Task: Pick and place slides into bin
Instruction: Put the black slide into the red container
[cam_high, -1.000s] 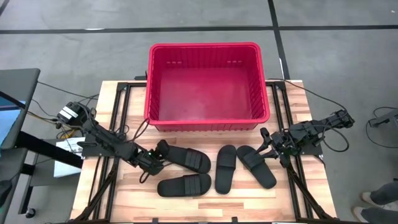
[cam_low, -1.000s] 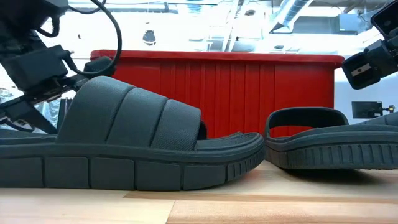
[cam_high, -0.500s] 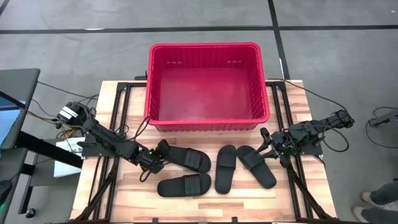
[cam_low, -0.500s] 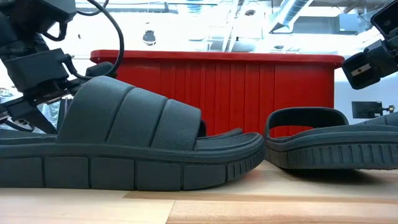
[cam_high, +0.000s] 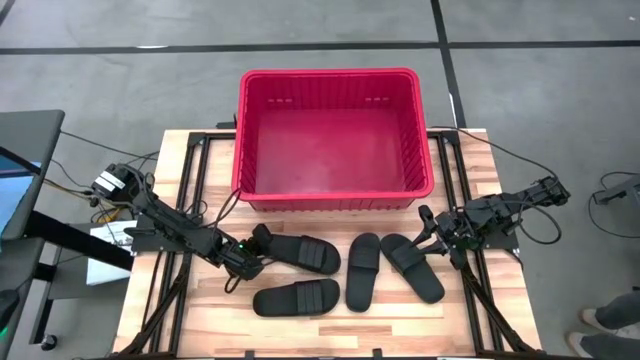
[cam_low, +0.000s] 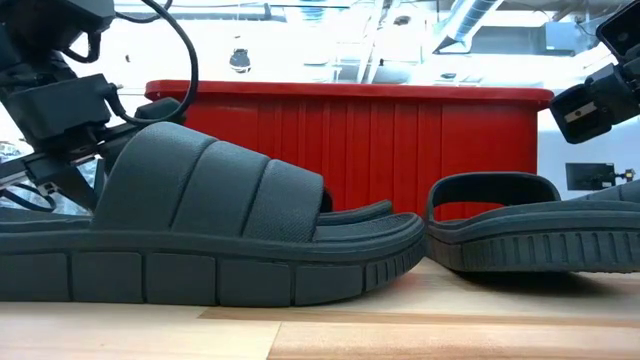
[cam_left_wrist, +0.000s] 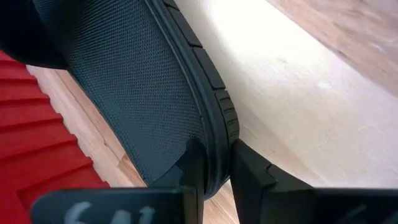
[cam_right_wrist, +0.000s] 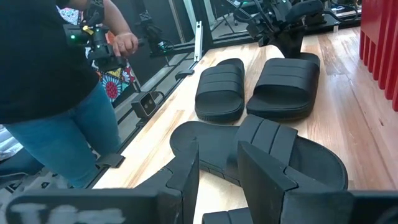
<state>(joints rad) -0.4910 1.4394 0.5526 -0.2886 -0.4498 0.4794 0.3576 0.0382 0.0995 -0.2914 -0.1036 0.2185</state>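
Observation:
Four black slides lie on the wooden table in front of the red bin (cam_high: 335, 130). My left gripper (cam_high: 254, 252) is shut on the left end of the leftmost slide (cam_high: 305, 255), which lies flat near the bin's front wall. Another slide (cam_high: 297, 297) lies nearer the front edge, and a third (cam_high: 362, 270) stands middle right. My right gripper (cam_high: 432, 228) hangs open over the far end of the rightmost slide (cam_high: 412, 266); its fingers (cam_right_wrist: 186, 171) point across the table at the other slides. My left gripper pinches the rim of the sole (cam_left_wrist: 214, 146) at the slide's left end between its two fingers (cam_left_wrist: 193, 168). One finger is on the textured footbed side, the other on the grooved outer side. The fingers come down at a slant from the table's left. The slide rests on the table.
The bin's ribbed front wall (cam_low: 400, 140) stands close behind the slides. Black frame rails run along both table sides (cam_high: 190, 200). A person (cam_right_wrist: 56, 81) stands beside the table, one hand on a device. Bare wood lies along the front edge (cam_high: 330, 335).
My left gripper's fingers have closed in on the leftmost slide's left end and taken hold of it. The slide lies about where it was. My right gripper has kept still.

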